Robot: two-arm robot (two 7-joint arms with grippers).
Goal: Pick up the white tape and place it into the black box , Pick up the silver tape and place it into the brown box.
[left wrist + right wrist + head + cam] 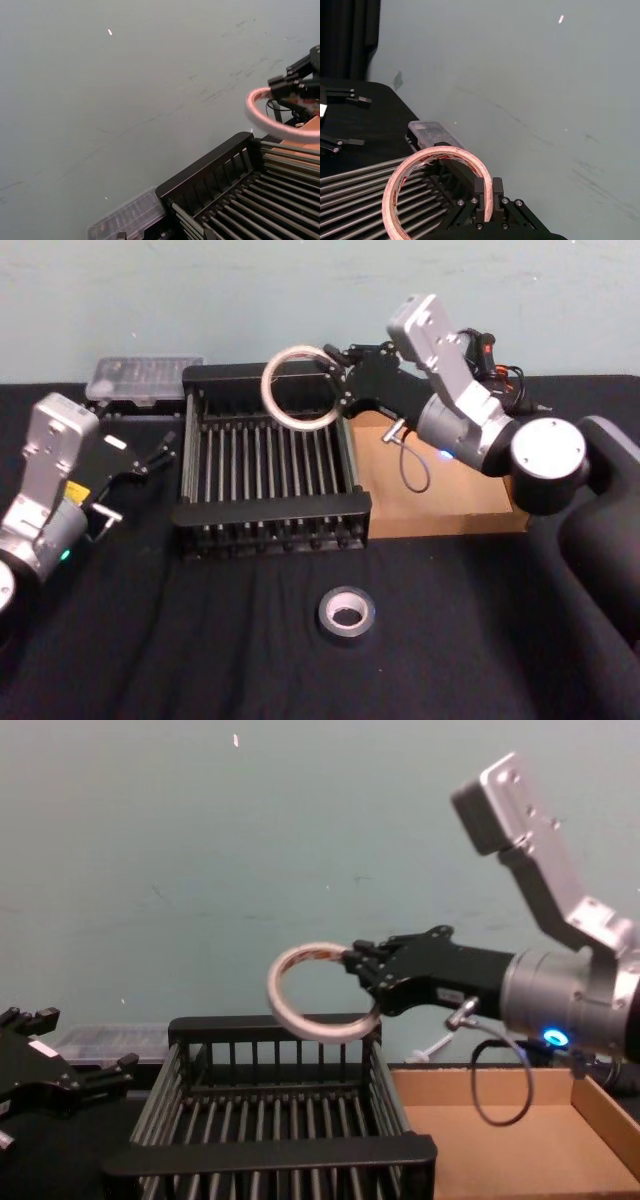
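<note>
My right gripper (337,380) is shut on the white tape (267,388), pinching the ring's right side and holding it on edge in the air. The roll hangs over the far part of the black box (270,508), above its bars. From the right wrist, the tape (440,150) shows red marks inside, with the gripper (485,196) clamped on its band. The silver tape (347,597) lies flat on the black cloth in front of the boxes. To the right of the black box sits the brown box (450,500). My left gripper (160,452) rests open left of the black box.
A clear plastic case (140,375) of small parts sits behind the black box's left corner. A cable loop (415,465) hangs from my right arm over the brown box. The green wall stands close behind. Black cloth covers the table.
</note>
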